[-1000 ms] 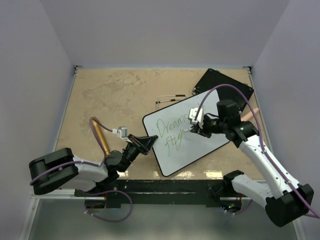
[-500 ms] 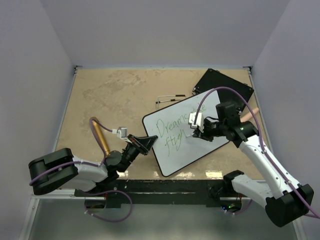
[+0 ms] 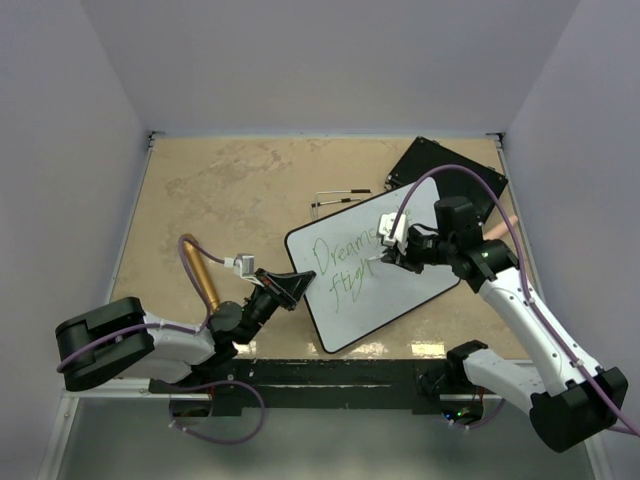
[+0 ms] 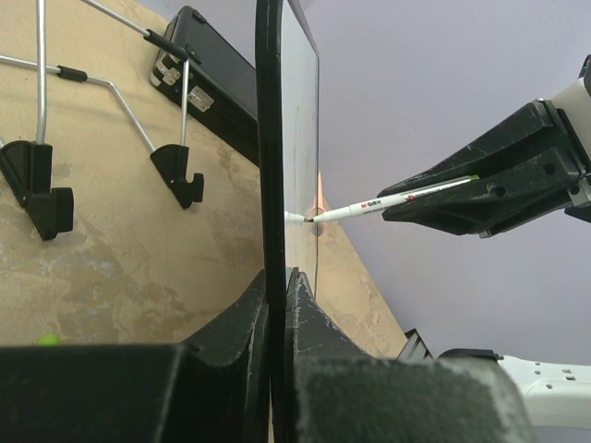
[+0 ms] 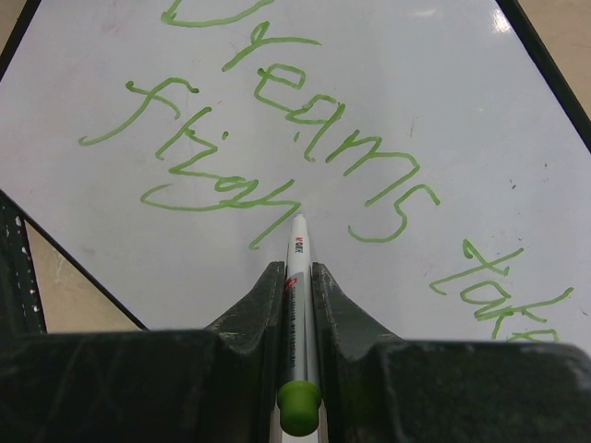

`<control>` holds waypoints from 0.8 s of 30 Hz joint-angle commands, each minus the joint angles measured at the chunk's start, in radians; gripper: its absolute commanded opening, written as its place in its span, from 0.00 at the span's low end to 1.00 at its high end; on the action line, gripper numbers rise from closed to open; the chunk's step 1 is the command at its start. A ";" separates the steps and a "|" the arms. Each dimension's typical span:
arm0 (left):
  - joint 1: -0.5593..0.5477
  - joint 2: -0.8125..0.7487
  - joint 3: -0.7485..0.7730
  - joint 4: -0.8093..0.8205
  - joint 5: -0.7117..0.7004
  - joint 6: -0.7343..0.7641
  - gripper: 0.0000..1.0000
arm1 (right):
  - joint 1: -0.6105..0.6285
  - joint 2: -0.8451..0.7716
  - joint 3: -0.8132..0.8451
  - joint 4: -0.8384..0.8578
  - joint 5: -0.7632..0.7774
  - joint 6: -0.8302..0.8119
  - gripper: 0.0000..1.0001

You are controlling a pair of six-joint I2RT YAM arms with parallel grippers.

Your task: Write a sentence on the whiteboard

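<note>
Top view: the whiteboard point(image 3: 405, 300) sits at about 4 o'clock on the table point(image 3: 220, 190), skewed, its far corner overlapping the thick black case point(image 3: 455, 172) at its 1 o'clock; a wire stand point(image 3: 335, 198) lies just past its 11 o'clock edge. My left gripper point(image 4: 275, 293) is pressed together on the board's black frame at its 9 o'clock side, bracing it. Can't tell whether the board lies flat or is tipped up a bit. My right gripper point(image 5: 296, 277) is pinching a green marker point(image 5: 298, 242), cap end toward the wrist cam, tip at 12 o'clock. In the left wrist view the tip looks to be touching the glossy face, w/ its reflection meeting it. Progress, as I judge it: top line reads "Dreams take", 2nd line reads "fligh", and the tip sits just at 3 o'clock of that last letter's tail. So most of the sentence is down; I'd guess one letter is left, prob a "t", maybe a full stop, then lift off. Room left on the board at 3 o'clock of the tip is plenty. Risk I see: the board sliding under pen pressure if the left pinch slips.
</note>
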State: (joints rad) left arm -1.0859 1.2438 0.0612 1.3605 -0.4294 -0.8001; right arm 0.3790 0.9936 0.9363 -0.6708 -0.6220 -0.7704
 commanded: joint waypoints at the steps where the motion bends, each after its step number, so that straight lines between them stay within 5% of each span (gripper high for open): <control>1: 0.000 0.000 -0.004 -0.004 0.024 0.130 0.00 | -0.002 0.000 -0.011 0.051 0.002 0.029 0.00; 16: 0.000 -0.004 -0.012 -0.006 0.024 0.130 0.00 | -0.017 -0.018 -0.036 0.103 0.139 0.092 0.00; 24: 0.001 -0.004 -0.014 -0.006 0.026 0.127 0.00 | -0.022 -0.030 -0.031 0.091 0.087 0.076 0.00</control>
State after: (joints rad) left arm -1.0836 1.2438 0.0605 1.3594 -0.4347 -0.8017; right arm 0.3649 0.9783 0.9138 -0.6098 -0.5335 -0.6834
